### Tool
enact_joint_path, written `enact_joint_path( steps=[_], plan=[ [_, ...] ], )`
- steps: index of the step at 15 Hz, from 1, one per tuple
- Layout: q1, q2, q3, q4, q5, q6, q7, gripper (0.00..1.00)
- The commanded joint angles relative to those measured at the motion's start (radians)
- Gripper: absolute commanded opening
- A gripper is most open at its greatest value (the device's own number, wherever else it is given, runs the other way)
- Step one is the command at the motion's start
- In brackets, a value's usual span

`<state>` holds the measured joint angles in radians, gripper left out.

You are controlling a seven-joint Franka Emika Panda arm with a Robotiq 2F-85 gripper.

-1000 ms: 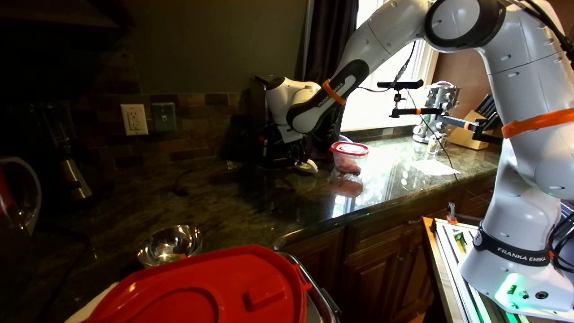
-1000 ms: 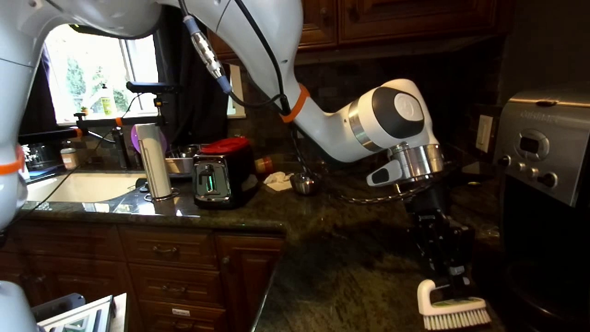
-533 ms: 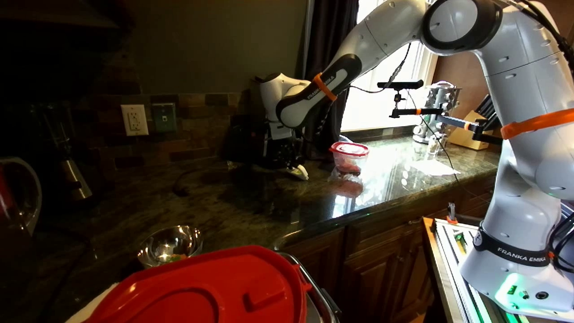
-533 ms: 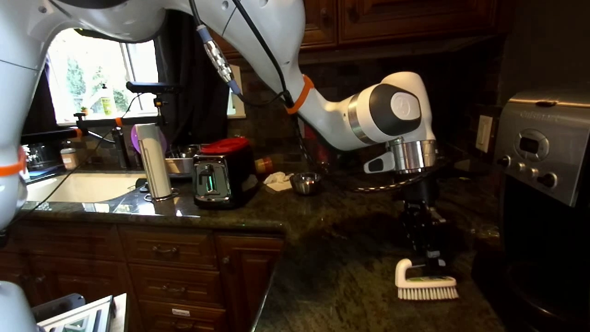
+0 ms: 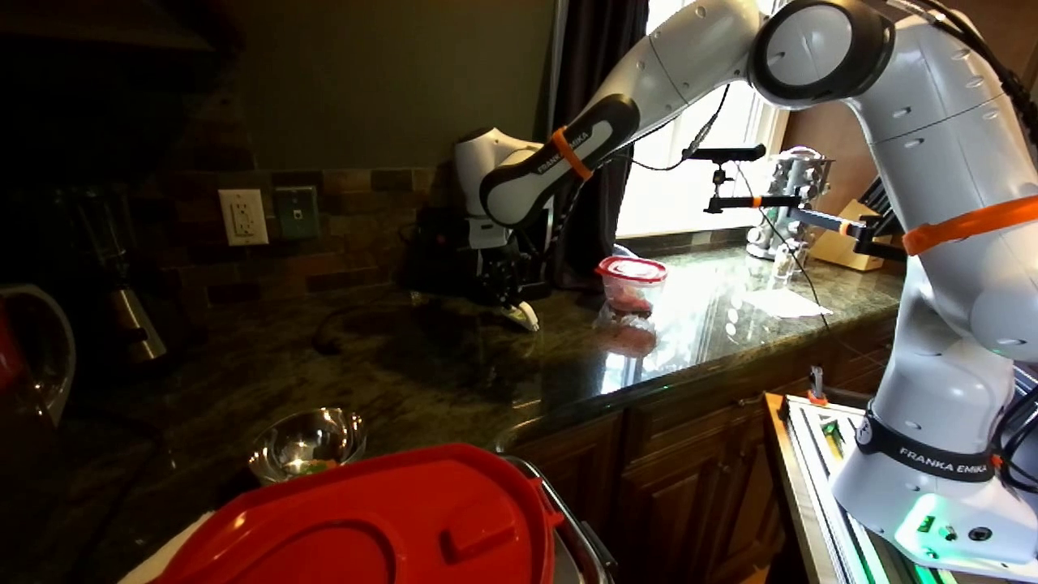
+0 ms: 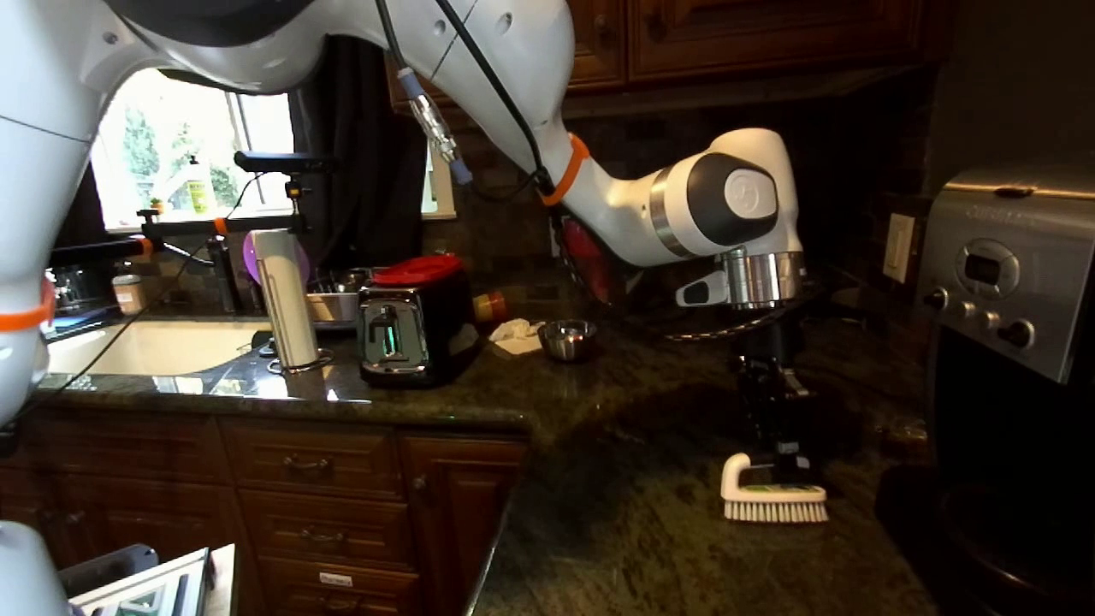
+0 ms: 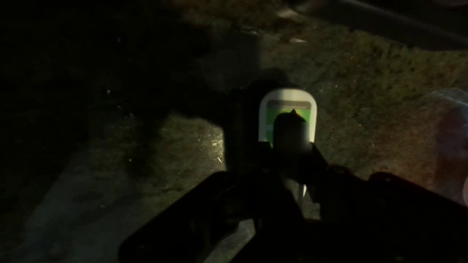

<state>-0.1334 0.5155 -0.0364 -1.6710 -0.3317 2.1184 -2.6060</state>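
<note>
The robot's black gripper (image 6: 792,460) is pinching the upper bar of the handle (image 6: 733,476) on a white scrubbing brush (image 6: 770,494), low over the dark stone counter (image 6: 633,547) and near a coffee maker (image 6: 1018,265). I can't tell whether the bristles (image 6: 777,512) touch the stone. A green label (image 7: 271,116) sits on the brush's top; any print there is too dim to read.

The brush has its bristles down and its long axis about level. In an exterior view it runs across, the white curl of the handle toward the counter's front edge and the opposite end toward the coffee maker. In the wrist view that axis runs up and down, rounded nose uppermost. The wrist view gives the label face-on; an exterior view gives only a green sliver, but the whole bristle row.

Farther out, faint lettering above the coffee maker's display looks like "Cuisinart". The arm (image 5: 620,113) reads "FRANKA EMIKA" on the forearm and again on a black band (image 5: 924,461) around its base. A steel bowl (image 5: 302,438) shows in both exterior views. A red-lidded tub (image 5: 631,285) stands near the curtain (image 5: 596,57). A drawer tag (image 6: 335,579) is too small to read.
</note>
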Motion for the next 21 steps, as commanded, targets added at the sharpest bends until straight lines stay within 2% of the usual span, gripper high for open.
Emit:
enact_joint_path(
  steps=[1,6,7,8,12,13,21],
  plan=[
    [0.004,0.016,0.012,0.027,0.029,-0.021,0.011,0.06],
    [0.026,0.133,0.047,0.211,0.143,-0.082,0.134,0.06],
    [0.015,0.053,0.037,0.109,0.099,-0.036,0.094,0.06],
    [0.020,0.064,0.040,0.129,0.099,-0.043,0.100,0.23],
    [0.017,0.062,0.038,0.129,0.099,-0.043,0.099,0.23],
    [0.030,0.079,0.031,0.153,0.095,-0.062,0.139,0.06],
    [0.067,0.334,0.029,0.572,0.165,-0.311,0.560,0.06]
  ],
)
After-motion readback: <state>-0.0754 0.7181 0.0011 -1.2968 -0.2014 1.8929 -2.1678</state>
